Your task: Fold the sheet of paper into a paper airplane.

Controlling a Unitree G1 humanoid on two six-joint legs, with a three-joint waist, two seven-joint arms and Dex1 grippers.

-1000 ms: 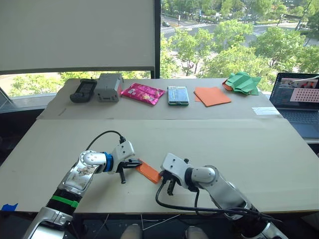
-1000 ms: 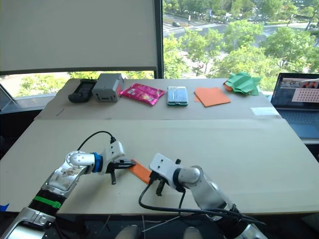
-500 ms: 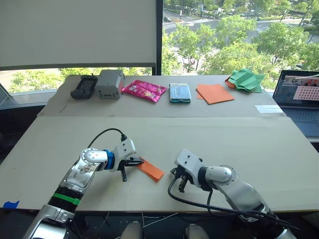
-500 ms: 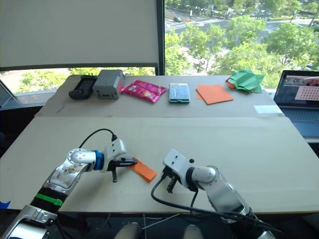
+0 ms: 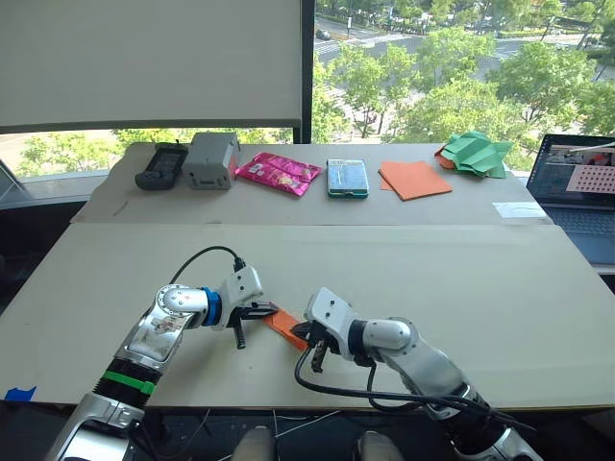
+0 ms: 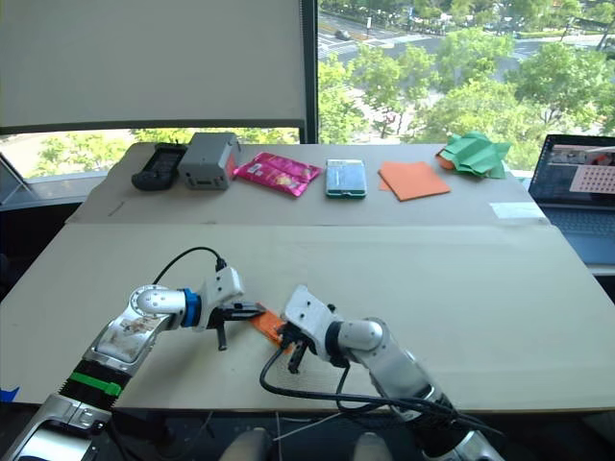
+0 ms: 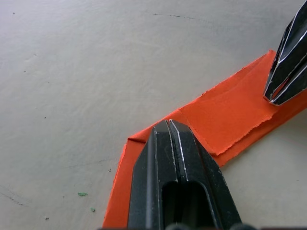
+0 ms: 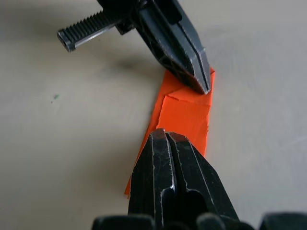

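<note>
You've got two desks here, a near desk [image 5: 538,317] and a far desk [image 5: 288,206]. Two pieces of orange paper: one folded strip [image 5: 284,323] in front, one flat smooth square [image 5: 414,180] at the back. One green paper heap [image 5: 473,156]. One pink packet [image 5: 279,174], one teal box [image 5: 346,179], one grey box [image 5: 210,161], one black device [image 5: 160,169], one laptop [image 5: 581,192]. Two grippers, left [image 5: 261,312] and right [image 5: 309,348].

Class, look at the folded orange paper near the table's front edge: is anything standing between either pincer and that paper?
Nothing visible does. The left pincer and the right pincer, both shut, have their tips right on the orange paper, one at each end of the folded strip, and only bare table surrounds it.
</note>
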